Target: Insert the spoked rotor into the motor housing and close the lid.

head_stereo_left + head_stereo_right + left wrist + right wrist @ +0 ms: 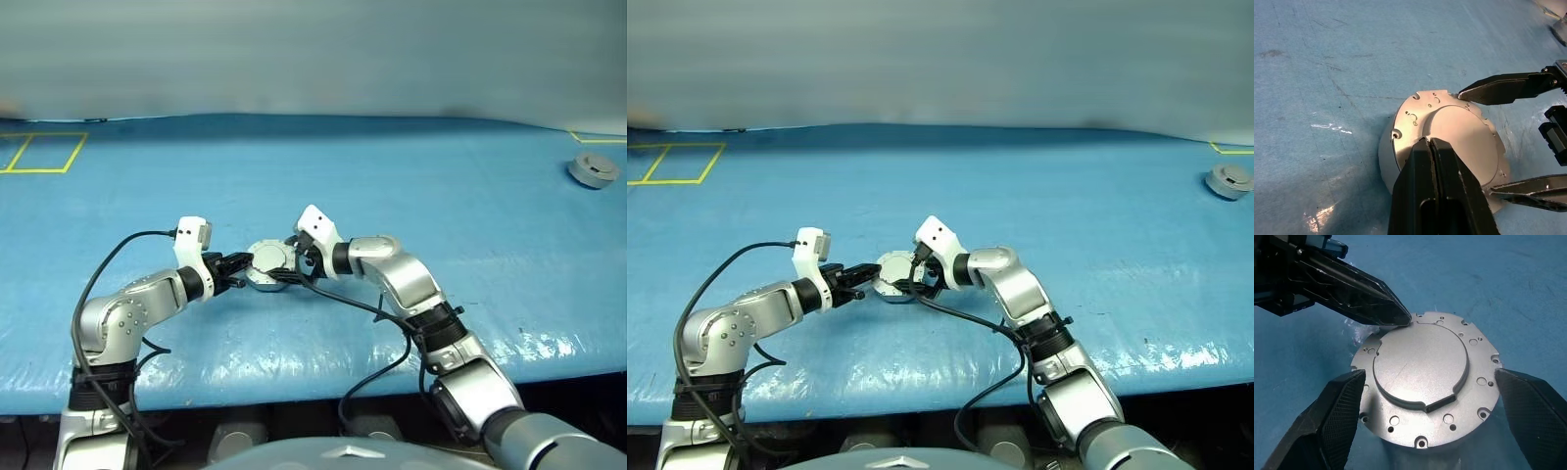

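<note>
- Even, fairly bright light falls from above.
- White glare streaks the blue table cover [549,343] near its front edge.
- The lid [1425,382] gleams, sharply focused; a soft shadow lies beside it.
- The far background blurs.

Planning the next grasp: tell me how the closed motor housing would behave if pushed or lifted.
The motor housing looks like solid metal: probably stiff and heavy for its size. Its smooth round wall might slip between fingers. On its edge it would likely roll.

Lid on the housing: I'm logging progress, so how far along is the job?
Done: the lid sits on the housing. In hand: the shut left gripper rests against the lid's edge; the right gripper stands open around it, fingers apart from it. Left: seating unconfirmed; rotor hidden.
</note>
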Motion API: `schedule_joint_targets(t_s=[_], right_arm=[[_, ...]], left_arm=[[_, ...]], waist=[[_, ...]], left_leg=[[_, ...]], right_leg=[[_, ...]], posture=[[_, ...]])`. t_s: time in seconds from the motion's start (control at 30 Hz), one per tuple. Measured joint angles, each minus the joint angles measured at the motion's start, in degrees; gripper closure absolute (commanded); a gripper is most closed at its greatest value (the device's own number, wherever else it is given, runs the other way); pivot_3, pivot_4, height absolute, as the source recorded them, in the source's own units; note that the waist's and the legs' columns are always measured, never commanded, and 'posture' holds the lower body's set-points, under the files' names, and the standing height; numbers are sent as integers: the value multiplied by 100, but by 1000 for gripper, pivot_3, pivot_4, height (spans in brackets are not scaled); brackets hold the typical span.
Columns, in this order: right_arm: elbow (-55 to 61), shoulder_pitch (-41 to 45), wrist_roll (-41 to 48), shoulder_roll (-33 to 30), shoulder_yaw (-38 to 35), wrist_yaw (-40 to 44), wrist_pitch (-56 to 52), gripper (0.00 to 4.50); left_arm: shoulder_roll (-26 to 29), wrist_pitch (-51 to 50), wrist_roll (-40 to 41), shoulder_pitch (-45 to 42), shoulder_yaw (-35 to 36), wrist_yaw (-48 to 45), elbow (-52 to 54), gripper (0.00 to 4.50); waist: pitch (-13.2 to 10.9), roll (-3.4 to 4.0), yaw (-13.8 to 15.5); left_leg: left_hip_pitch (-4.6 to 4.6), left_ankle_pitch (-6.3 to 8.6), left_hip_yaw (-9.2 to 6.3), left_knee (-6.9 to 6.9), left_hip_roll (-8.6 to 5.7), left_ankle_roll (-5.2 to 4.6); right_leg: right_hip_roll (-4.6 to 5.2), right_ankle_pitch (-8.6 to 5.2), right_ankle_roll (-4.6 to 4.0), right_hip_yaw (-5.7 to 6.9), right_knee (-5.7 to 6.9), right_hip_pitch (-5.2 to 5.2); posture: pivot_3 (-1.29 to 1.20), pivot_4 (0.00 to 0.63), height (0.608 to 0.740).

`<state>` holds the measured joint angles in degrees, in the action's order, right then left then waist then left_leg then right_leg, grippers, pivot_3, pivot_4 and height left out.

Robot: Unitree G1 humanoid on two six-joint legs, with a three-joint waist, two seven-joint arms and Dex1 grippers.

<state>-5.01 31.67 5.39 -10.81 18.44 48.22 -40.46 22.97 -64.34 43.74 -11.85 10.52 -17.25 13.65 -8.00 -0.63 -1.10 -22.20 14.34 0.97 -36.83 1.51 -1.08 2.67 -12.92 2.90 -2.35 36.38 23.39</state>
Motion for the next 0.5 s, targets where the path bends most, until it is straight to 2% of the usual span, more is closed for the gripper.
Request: schedule_joint_targets(t_s=[0.17, 0.27, 0.37, 0.5], right_arm=[[643, -524, 428, -211, -327, -147, -775, 42], [1308, -838, 947, -200, -863, -323, -1351, 42], [1975, -1129, 1528, 110, -1581, -650, -2020, 42], [2322, -1437, 2098, 844, -2362, -1395, -2902, 42]], left_arm=[[33, 54, -112, -8, -44, -98, 53, 4500], [33, 106, -168, -11, -71, -153, 62, 4500], [43, 124, -224, -31, -120, -174, 84, 4500], [49, 139, -286, -60, -169, -217, 85, 4500]], waist=[[-7, 6, 12], [-12, 5, 34], [-13, 6, 38], [-16, 11, 39]], left_leg=[[-60, 0, -25, -6, -3, -1], [-88, 0, -41, -6, -2, 0], [-100, 2, -59, -2, -1, 3], [-111, 1, -71, -1, -1, 5]], right_leg=[[-1, 7, -1, 22, -17, 18], [-3, 8, 0, 37, -24, 23], [-6, 7, 0, 58, -37, 22], [-6, 5, -2, 76, -39, 26]], posture=[[0, 150, 740], [0, 150, 740], [0, 150, 740], [0, 150, 740]])
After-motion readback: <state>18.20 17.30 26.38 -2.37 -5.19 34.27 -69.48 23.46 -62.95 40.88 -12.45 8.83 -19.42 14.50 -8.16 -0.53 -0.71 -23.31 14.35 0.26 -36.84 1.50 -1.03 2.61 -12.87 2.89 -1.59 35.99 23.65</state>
